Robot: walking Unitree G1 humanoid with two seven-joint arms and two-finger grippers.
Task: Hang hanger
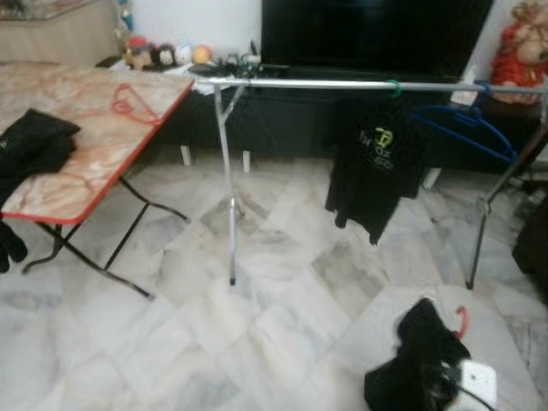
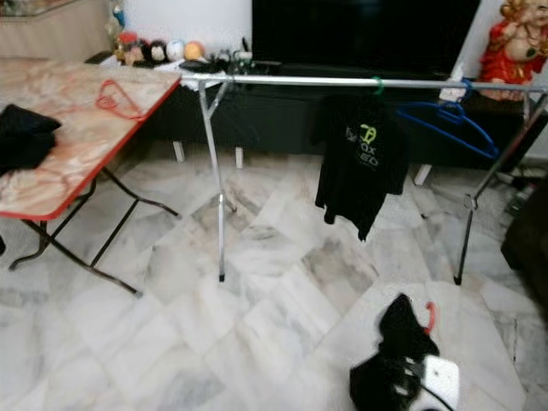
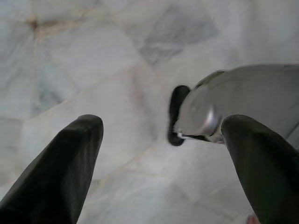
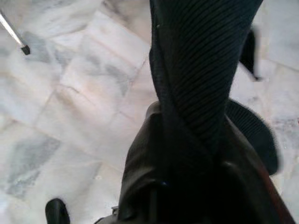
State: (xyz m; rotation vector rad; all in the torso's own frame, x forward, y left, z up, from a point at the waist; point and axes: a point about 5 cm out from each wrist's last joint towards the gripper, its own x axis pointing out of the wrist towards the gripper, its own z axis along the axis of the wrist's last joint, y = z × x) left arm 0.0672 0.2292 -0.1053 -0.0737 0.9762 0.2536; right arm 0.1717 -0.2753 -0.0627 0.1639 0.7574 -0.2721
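The right gripper [image 4: 187,154] had its jaws clamped on a black ribbed garment on a red plastic hanger [image 1: 463,321], carried low, likely for hanging. The left gripper [image 3: 163,158] gaped empty above the marble floor [image 1: 282,325]. Ahead stood the silver metal clothes rail [image 1: 342,84].

The floor [image 1: 282,325] is white marble veined grey. The tabletop [image 1: 103,128] at left is beige-marbled with a red edge, bearing a red hanger [image 1: 133,103]. On the silver rail [image 1: 342,84], a black shirt [image 1: 377,167] with green print hangs beside a blue hanger [image 1: 462,124].
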